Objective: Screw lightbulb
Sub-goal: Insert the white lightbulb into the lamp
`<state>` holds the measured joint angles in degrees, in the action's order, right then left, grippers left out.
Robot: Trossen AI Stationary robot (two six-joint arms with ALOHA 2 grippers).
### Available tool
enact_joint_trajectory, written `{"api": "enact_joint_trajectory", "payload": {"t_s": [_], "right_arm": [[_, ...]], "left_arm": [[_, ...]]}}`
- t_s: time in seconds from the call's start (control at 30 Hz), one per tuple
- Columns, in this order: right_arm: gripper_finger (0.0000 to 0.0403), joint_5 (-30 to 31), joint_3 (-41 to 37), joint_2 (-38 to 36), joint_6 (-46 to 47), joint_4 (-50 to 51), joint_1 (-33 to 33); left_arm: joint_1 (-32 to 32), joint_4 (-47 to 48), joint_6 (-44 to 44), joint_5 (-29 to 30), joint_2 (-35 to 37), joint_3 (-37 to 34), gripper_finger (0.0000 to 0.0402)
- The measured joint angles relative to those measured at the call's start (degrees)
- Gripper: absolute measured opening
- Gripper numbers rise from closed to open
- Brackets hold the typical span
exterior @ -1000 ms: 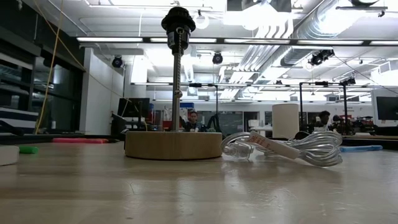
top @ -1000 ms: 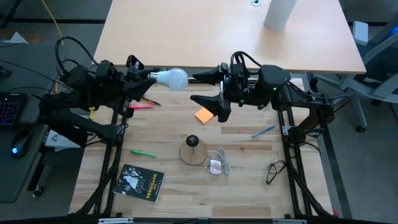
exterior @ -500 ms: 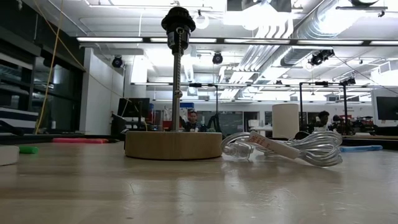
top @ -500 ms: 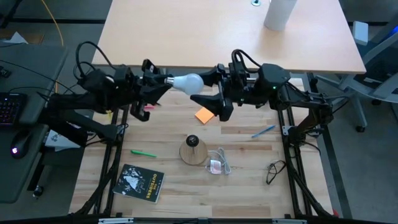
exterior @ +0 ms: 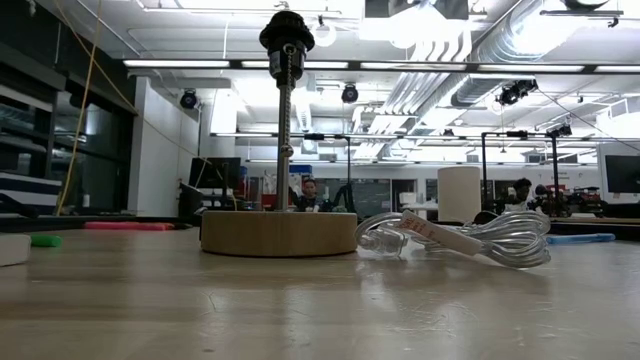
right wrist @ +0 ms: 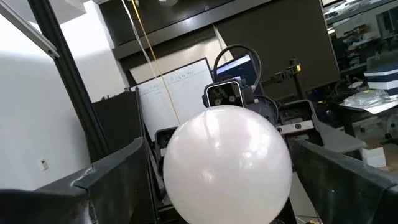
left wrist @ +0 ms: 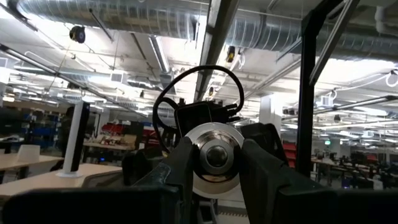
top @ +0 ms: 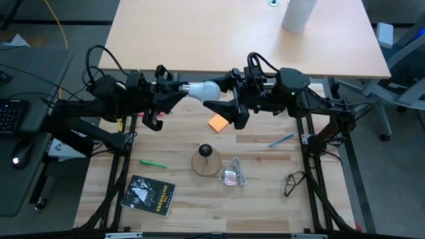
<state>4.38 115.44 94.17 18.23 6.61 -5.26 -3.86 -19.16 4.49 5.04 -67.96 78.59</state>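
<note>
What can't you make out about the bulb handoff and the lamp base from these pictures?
- Low view: neither arm nor the lightbulb shows, since they are above the frame.
- Right wrist view: the globe hides its own threaded base and the left gripper.
- High view: whether the open right gripper touches the globe is unclear.
- High view: the socket opening is too small to make out.

Two dark, matt black jointed arms are seen from above, each built of blocky housings linked by slimmer struts. The left arm (top: 99,109) is looped by a thin black cable that arcs over its wrist housing; a small yellow mark is shown on its side. A similar black cable loop is carried by the right arm (top: 299,93) above its wrist. Each arm is ended by a black two-finger gripper: the left gripper (top: 174,91) with flat, tapered fingers (left wrist: 183,165), the right gripper (top: 226,93) with broad, angular dark-grey fingers (right wrist: 118,171)
</note>
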Motion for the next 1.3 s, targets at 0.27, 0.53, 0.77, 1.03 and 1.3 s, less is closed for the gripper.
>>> {"api": "enact_joint_trajectory", "payload": {"t_s": [0.27, 0.53, 0.77, 1.03, 1.3], "right_arm": [[0.0324, -0.1, 0.0, 0.0, 1.3, 2.7, 0.0], [0.0277, -0.1, 0.0, 0.0, 2.0, 3.6, 0.0], [0.0266, 0.0, 0.0, 0.0, 2.7, 3.8, 0.0], [0.0264, -0.3, 0.0, -0.4, 2.4, 7.2, 0.0], [0.0264, -0.3, 0.0, -3.0, 3.2, 22.6, -0.3]], "left_arm": [[0.0, 1.7, 1.3, 0.0, 0.0, 0.0, 0.0085], [0.0, 3.1, 1.9, 0.1, 0.0, 0.0, 0.0085], [0.0, 4.2, 2.8, 0.1, 0.1, 0.1, 0.0085], [0.0, 9.3, 2.9, 0.2, 1.3, 0.1, 0.0122], [0.0, 30.4, 1.0, 7.5, 7.5, 0.0, 0.0164]]}}
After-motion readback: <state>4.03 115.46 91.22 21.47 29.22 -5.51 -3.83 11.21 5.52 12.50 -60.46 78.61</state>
